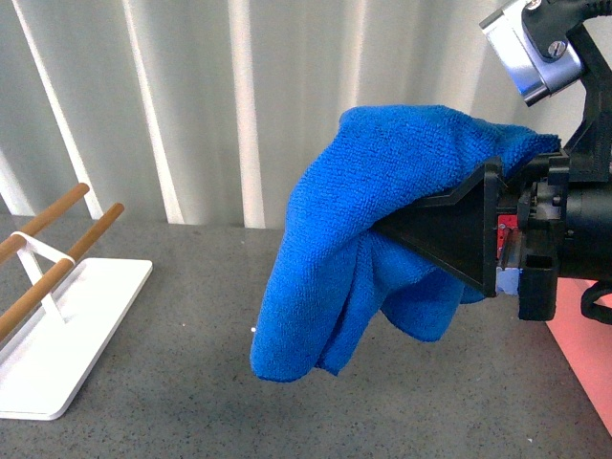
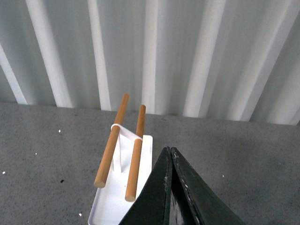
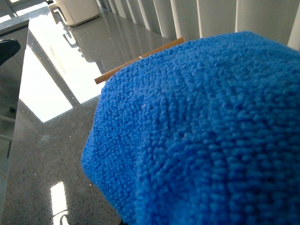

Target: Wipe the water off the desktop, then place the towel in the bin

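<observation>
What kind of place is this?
Probably a robot test room, not a home: a grey desktop, a plain white ribbed wall, and the right gripper holding a towel.

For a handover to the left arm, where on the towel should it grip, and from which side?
On the towel, grip the free-hanging lower fold, coming from the robot's left. The towel hangs bunched from the right gripper, above the desktop. That fold droops below and left of it, so the left gripper, now shut, likely has room there.
</observation>
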Robot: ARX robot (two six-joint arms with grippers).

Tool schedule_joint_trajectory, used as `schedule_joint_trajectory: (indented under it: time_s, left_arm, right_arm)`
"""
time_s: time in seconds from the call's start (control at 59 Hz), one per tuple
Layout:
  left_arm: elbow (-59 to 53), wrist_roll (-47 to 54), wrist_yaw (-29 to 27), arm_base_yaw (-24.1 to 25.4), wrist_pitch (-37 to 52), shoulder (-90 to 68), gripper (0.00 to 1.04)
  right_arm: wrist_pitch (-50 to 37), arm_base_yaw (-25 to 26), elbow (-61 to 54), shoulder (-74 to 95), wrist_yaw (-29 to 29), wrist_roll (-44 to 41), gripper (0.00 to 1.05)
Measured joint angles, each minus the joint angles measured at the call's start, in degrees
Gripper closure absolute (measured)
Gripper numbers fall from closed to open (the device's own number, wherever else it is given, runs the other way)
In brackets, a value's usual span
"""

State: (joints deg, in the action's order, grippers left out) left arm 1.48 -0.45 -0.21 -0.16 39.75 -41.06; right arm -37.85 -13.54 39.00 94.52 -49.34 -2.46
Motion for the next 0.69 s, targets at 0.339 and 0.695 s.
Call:
schedule_joint_trajectory:
  time_s: [0.339,0.695]
  left_arm:
    - [-0.17,0.02,0.15,0.04,-12.20,13.35,1.01]
    - [-0.20,0.02,0.15,0.04,-21.42,22.91,1.01]
  right_arm:
    - [2.78,-0.39,0.42,-0.04,1.53,-2.47,1.00]
    - [7.43,-1.14,0.48,-2.21,2.32,-6.23,1.00]
